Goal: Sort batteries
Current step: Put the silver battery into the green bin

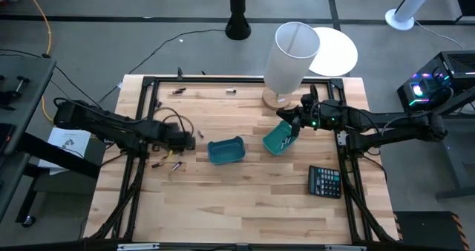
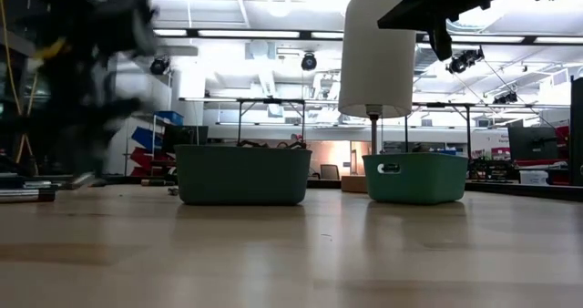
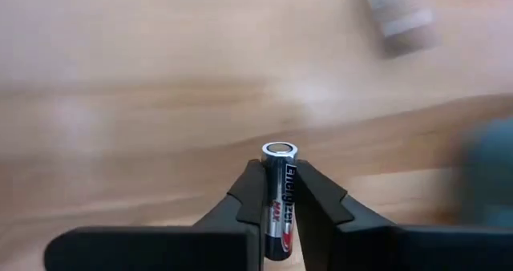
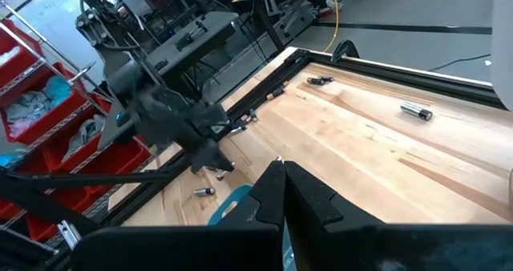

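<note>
My left gripper [image 1: 191, 139] hovers left of the two teal bins [image 1: 226, 151] [image 1: 279, 138], shut on a black and silver battery [image 3: 278, 215]. Loose batteries lie on the wood near it [image 1: 167, 163] and by the far edge [image 1: 178, 91] [image 1: 231, 90] [image 4: 417, 111]. My right gripper [image 1: 292, 128] is above the far side of the right bin [image 2: 414, 177], raised [image 2: 444, 44], with its fingers shut [image 4: 282, 168]. I see nothing between them. Both bins sit flat on the table. My left gripper pinches the battery between its two fingers [image 3: 317, 199], on the sides of the barrel. The battery lies along the fingers, and its silvery end [image 3: 279, 150] sticks out past the fingertips. The fingers slant down toward the table, and the battery is lifted clear of the wood.
A white lamp [image 1: 292, 58] on a wooden base stands just behind the right bin. A black calculator [image 1: 325, 181] lies near the right edge. A black frame [image 1: 148, 84] borders the table top. Open wood stretches in front of the bins.
</note>
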